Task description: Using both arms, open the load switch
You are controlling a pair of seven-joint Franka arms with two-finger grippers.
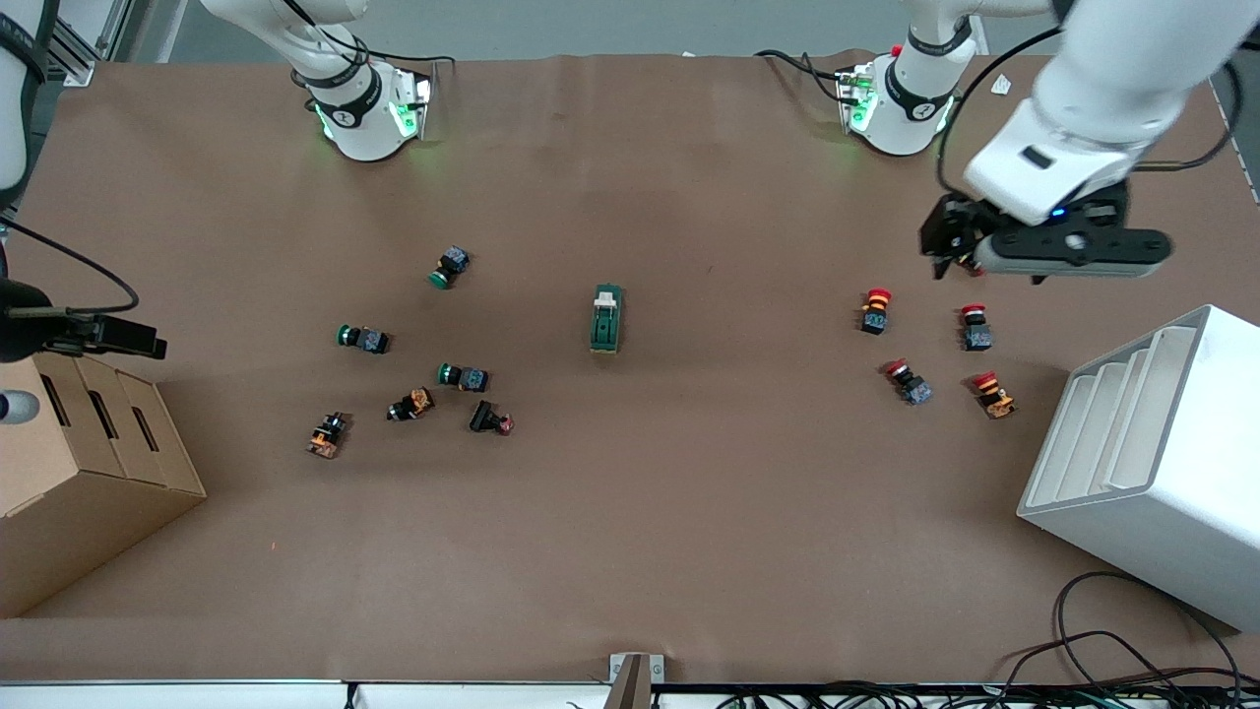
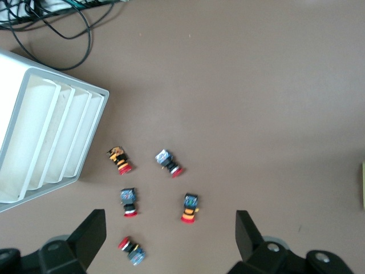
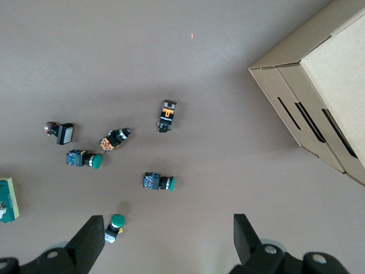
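Both grippers, left gripper (image 2: 165,242) and right gripper (image 3: 165,242), hang spread apart, holding nothing; load switch (image 1: 606,318) lies untouched mid-table

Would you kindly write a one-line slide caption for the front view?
Dark green load switch lies untouched mid-table between green and red push-button clusters; left tool hangs over the red-capped buttons.

Under the left gripper (image 2: 165,237) lie five red-capped buttons (image 1: 875,310), with a white slotted rack (image 1: 1152,453) beside them. Under the right gripper (image 3: 165,240) lie green-capped buttons (image 3: 158,182), other small switches (image 3: 166,115) and a cardboard box (image 3: 319,85).
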